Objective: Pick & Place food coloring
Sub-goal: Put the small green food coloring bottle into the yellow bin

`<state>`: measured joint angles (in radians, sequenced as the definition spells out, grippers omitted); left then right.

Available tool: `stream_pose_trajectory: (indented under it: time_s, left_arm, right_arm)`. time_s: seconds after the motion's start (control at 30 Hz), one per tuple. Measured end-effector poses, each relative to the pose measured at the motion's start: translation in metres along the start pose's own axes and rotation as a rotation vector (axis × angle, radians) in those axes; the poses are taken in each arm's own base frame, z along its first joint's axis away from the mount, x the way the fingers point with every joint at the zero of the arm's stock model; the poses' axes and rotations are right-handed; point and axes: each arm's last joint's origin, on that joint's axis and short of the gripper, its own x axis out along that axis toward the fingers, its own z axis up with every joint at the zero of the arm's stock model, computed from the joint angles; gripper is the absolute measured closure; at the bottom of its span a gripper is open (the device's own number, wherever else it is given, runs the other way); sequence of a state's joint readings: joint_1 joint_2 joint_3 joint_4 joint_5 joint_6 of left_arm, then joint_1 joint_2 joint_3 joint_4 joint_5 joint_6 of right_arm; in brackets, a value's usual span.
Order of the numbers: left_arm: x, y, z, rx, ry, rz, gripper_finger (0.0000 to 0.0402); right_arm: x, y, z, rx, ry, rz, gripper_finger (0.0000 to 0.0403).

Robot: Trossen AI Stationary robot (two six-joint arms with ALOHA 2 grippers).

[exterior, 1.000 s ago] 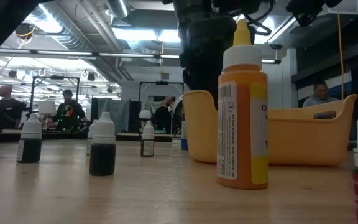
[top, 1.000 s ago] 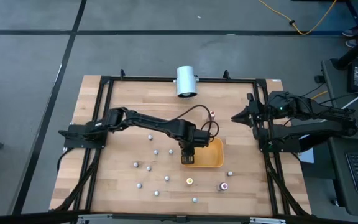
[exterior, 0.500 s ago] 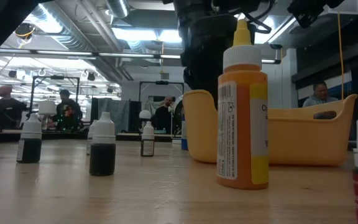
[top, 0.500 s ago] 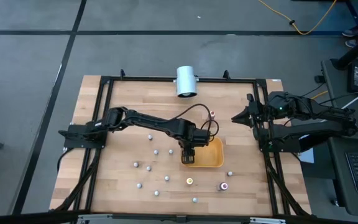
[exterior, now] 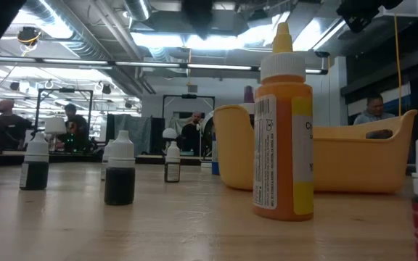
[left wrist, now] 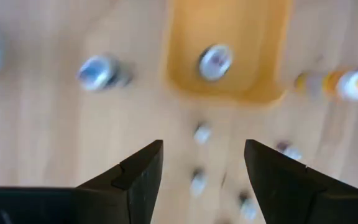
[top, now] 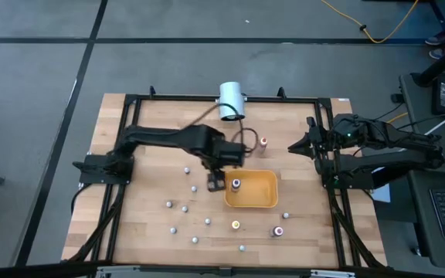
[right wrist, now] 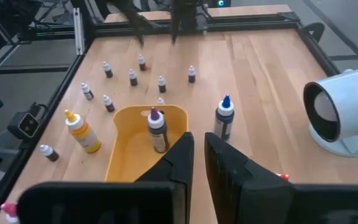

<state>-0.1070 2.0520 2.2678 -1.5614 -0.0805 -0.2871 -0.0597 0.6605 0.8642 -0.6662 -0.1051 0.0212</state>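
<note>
My left hand point(top: 215, 184) hangs just left of the orange-yellow tray point(top: 263, 200) in the middle of the high view, its two dark fingers point(left wrist: 137, 175) spread well apart with nothing between them; in my left wrist view only bare wood and blurred bottle tops show in the gap. One food coloring bottle point(top: 236, 184) with a dark body and a pale cap stands upright inside the tray near its left end, and my right wrist view shows the same bottle point(right wrist: 158, 132) standing free in the tray. Just above the tray in the high view a second bottle point(top: 263, 143) stands on the wooden table point(top: 153, 224). The rest of the food coloring bottles are scattered on the table to the lower left and below the tray, among them a yellow-orange bottle point(top: 236, 225) and a red-capped bottle point(top: 278, 230) in the lower middle of the frame. In the low view the yellow-orange bottle point(exterior: 284, 130) stands large in the foreground, right of centre, with small dark bottles lined up at the left. A big white cylinder point(top: 231, 101) lies at the top edge of the table. My right hand point(top: 296, 146) waits at the right edge of the table, its fingers nearly together and holding nothing.
</note>
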Motion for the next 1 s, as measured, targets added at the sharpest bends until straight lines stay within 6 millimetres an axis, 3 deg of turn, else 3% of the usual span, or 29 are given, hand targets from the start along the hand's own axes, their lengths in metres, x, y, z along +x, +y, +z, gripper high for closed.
stream_pose_trajectory:
  time_s: [0.17,0.3,0.47,0.7,1.0]
  left_arm:
    - [-0.038,0.009,-0.029,-0.074,-0.103,0.105,0.0178]
    - [-0.04,0.019,-0.06,-0.125,-0.088,0.175,0.0178]
    - [-0.008,0.028,-0.097,-0.183,-0.074,0.17,0.0178]
    - [0.058,0.037,-0.139,-0.227,-0.034,0.083,0.0174]
    - [0.111,0.047,-0.159,-0.208,-0.013,0.048,0.0137]
  right_arm:
    - [0.0,0.0,0.0,-0.003,-0.001,0.001,0.0359]
    - [0.0,0.0,0.0,-0.004,-0.004,0.001,0.0359]
    - [0.0,0.0,0.0,-0.001,-0.005,0.001,0.0359]
    - [0.0,0.0,0.001,-0.001,-0.012,-0.007,0.0359]
    - [0.0,-0.002,0.001,0.054,-0.016,-0.084,0.0359]
